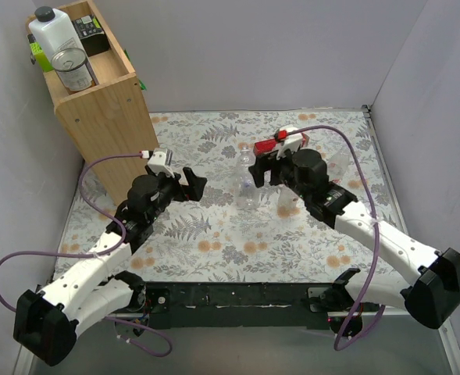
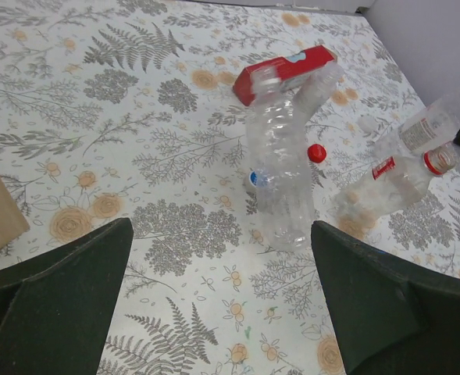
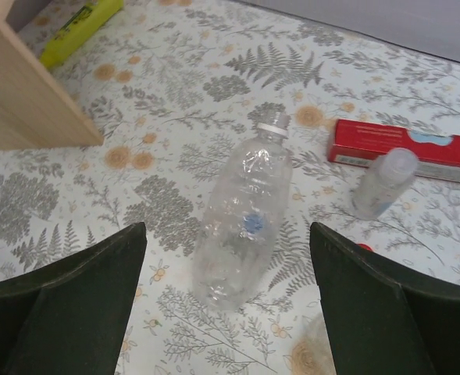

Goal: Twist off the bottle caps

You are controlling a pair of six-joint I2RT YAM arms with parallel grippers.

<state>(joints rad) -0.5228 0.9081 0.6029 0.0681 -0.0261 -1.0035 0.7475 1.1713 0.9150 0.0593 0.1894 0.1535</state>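
Observation:
A clear bottle stands upright mid-table with a bare neck; it also shows in the right wrist view and the top view. A loose red cap lies on the cloth just beside it. A blue cap shows at the bottle, either behind it or seen through it. A second clear bottle with a red label lies to the right, and a third lies beyond it. My left gripper is open and empty, short of the upright bottle. My right gripper is open and empty, facing the bottle from the other side.
A long red box lies behind the bottles. A wooden crate holding a jug and a tin stands at the back left. A yellow-green item lies by the crate. A small clear bottle stands near the red box.

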